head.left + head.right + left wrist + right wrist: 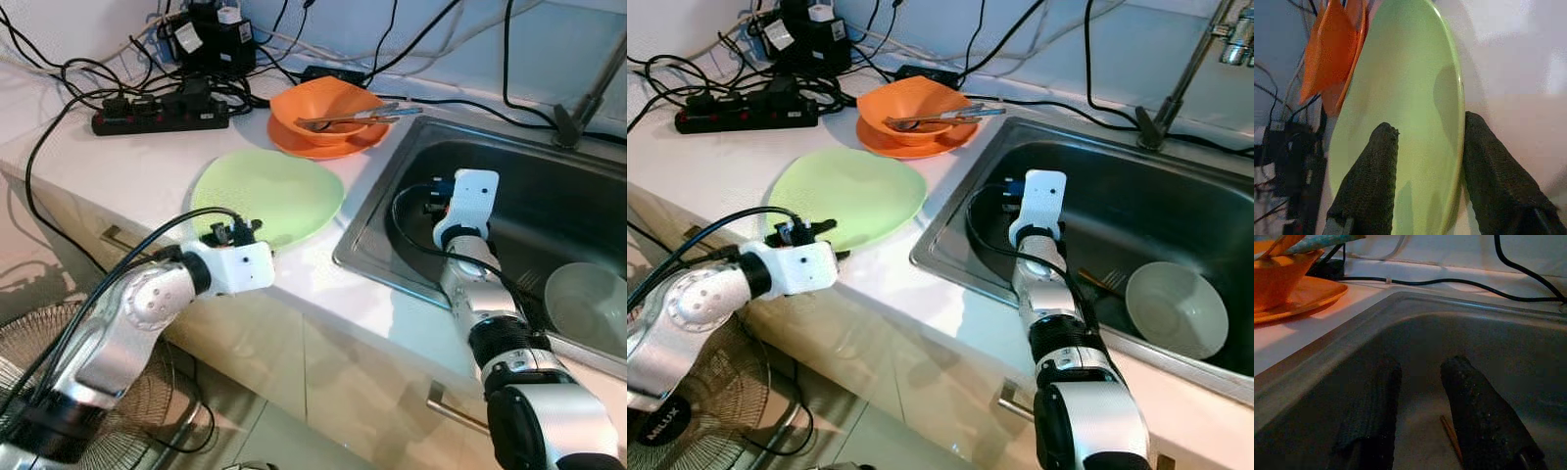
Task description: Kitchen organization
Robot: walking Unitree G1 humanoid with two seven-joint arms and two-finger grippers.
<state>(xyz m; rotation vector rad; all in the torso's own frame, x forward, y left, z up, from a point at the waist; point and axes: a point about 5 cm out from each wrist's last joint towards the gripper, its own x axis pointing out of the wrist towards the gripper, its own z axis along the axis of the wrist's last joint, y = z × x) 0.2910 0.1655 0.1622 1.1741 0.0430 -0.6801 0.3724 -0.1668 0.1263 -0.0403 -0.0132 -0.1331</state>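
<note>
A pale green plate (269, 191) lies flat on the white counter. My left gripper (1427, 129) is open at its near edge, one finger (1376, 166) over the plate and the other (1488, 161) just outside the rim. An orange bowl (328, 106) holding utensils (358, 119) sits on an orange plate (294, 142) behind it. My right gripper (1420, 364) hangs open inside the steel sink (372, 274), with nothing between its fingers. A thin brown stick (1452, 438) lies on the sink floor below it. A white bowl (588, 304) rests in the sink's near right part.
A black power strip (162, 116) and tangled cables crowd the back left of the counter. The faucet (578, 108) rises behind the sink. A fan (59, 333) stands on the floor at the left, below the counter edge.
</note>
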